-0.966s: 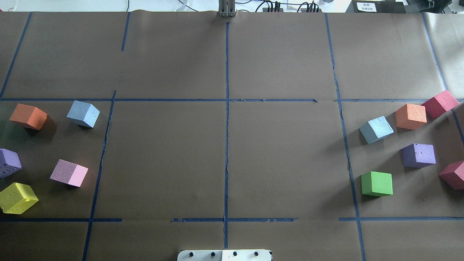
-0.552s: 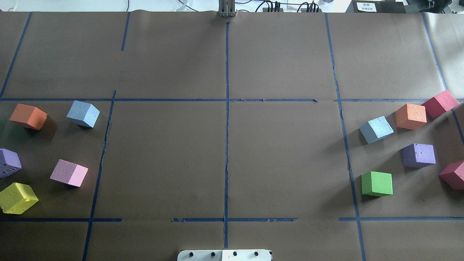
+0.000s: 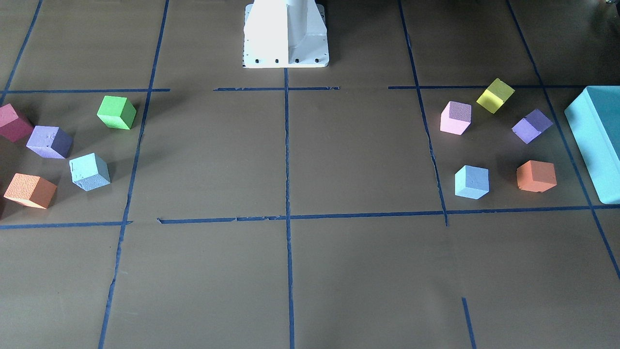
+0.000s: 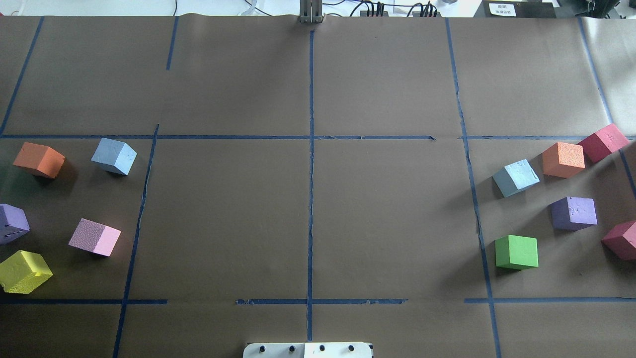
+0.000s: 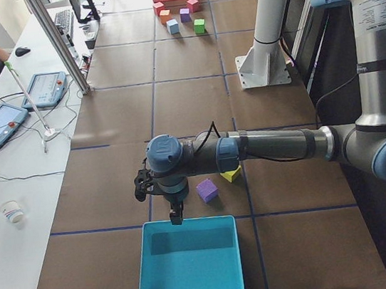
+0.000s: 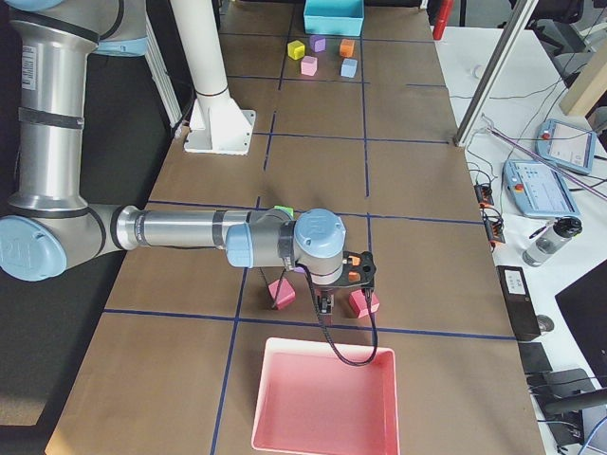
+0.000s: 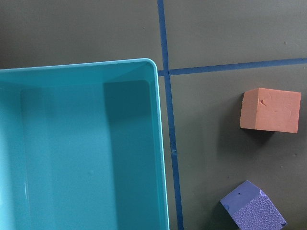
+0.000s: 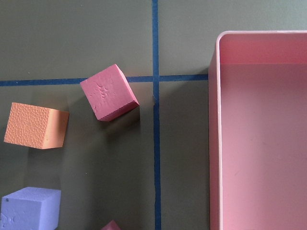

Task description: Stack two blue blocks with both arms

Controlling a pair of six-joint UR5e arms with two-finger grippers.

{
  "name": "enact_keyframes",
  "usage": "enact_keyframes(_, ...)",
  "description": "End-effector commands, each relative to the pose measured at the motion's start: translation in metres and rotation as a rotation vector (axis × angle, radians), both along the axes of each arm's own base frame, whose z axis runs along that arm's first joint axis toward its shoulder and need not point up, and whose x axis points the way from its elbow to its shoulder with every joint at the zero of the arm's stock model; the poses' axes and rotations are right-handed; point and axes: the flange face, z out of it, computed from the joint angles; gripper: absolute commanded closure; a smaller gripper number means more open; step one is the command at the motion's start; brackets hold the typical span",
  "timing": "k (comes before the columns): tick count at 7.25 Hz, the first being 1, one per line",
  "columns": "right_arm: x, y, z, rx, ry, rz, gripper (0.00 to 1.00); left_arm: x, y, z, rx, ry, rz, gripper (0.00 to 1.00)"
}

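One pale blue block lies on the table's left side, also seen in the front-facing view. The other blue block lies on the right side, also in the front-facing view. Both stand alone on the brown paper. My left gripper hangs over the inner rim of the teal box, far from its blue block. My right gripper hangs between two red cubes by the pink tray. Neither gripper shows in the overhead or wrist views, so I cannot tell if they are open or shut.
Around the left blue block lie orange, purple, pink and yellow cubes. Around the right one lie orange, red, purple and green cubes. A white pedestal stands at the robot's edge.
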Motion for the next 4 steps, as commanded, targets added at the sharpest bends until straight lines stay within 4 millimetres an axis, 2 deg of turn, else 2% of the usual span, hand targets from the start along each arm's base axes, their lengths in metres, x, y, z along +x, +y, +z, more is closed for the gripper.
enact_keyframes(1,-0.020,-0.036,-0.037,0.033,-0.018,-0.007,0.00,0.000,-0.002,-0.013,0.025,0.000,-0.001,0.00)
enact_keyframes(2,-0.023,-0.065,-0.073,0.106,-0.012,-0.013,0.00,0.001,-0.002,-0.015,0.028,0.003,0.001,0.00)
enact_keyframes(4,-0.065,-0.063,-0.118,0.119,-0.074,-0.037,0.00,0.001,-0.002,-0.020,0.036,0.002,0.000,0.00)
